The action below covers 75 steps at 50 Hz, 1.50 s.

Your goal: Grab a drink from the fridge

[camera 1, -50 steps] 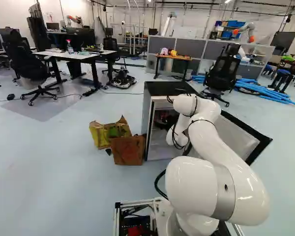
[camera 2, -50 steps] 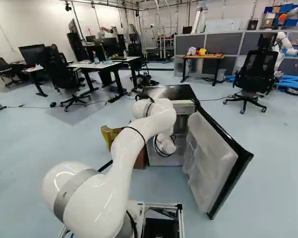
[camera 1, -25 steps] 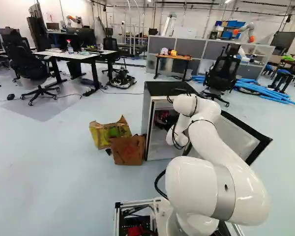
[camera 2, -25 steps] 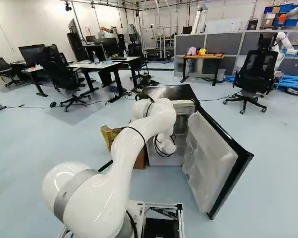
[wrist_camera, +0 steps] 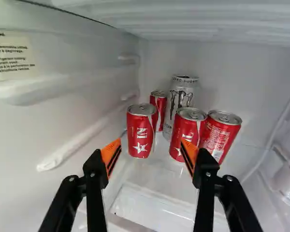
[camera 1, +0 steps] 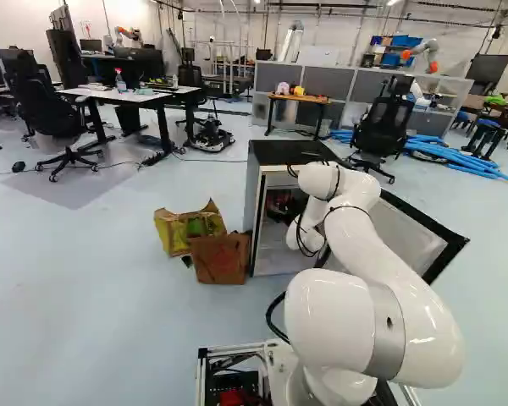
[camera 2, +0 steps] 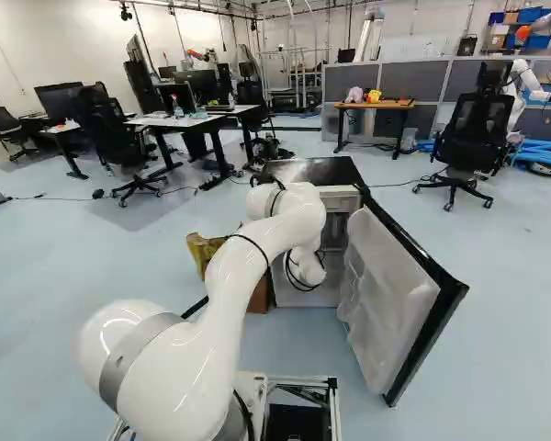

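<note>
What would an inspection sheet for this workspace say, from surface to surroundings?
Surface: pale fridge shelf, cans standing at its back.
Job's things: four red cans, one taller silver can; fridge door open.
Clutter: brown carton and yellowish carton beside the fridge.
Gripper: open, gripping nothing.
Cables: black cable near the arm's base; thin cable across the floor.
Surroundings: desks, office chairs beyond.

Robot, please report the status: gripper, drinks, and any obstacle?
Black two-finger gripper open, empty. Four small red metal cans, one taller white metal can ahead, inside white fridge. No obstacle visible between gripper and cans.
</note>
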Tool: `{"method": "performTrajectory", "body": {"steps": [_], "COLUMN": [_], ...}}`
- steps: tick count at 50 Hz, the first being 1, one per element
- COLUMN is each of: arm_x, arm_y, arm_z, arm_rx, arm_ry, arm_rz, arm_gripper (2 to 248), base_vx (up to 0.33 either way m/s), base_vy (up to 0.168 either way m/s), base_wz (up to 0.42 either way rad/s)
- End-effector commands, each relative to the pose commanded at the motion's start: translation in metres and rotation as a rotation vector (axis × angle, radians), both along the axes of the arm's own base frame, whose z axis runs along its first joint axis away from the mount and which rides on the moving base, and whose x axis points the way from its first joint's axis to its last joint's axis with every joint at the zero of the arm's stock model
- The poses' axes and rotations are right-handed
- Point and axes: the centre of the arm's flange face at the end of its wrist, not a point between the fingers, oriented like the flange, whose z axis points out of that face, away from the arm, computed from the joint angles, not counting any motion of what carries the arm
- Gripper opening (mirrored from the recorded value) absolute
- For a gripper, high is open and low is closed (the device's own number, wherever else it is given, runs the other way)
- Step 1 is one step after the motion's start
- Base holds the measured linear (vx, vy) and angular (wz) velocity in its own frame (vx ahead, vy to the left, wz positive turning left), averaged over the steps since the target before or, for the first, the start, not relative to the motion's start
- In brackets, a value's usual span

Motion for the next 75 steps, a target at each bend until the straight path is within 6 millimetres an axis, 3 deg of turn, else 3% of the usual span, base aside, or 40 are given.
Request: {"method": "performTrajectory", "body": {"steps": [75], "arm_x": [0.039], "arm_y": [0.014], "arm_z": [-0.018], "arm_rx": [-0.049], "arm_ry": [-0.027], "arm_rz": [0.036], "arm_gripper": [179], "base_vx": [0.0], "base_vy": [0.0], "base_wz": [0.0]}}
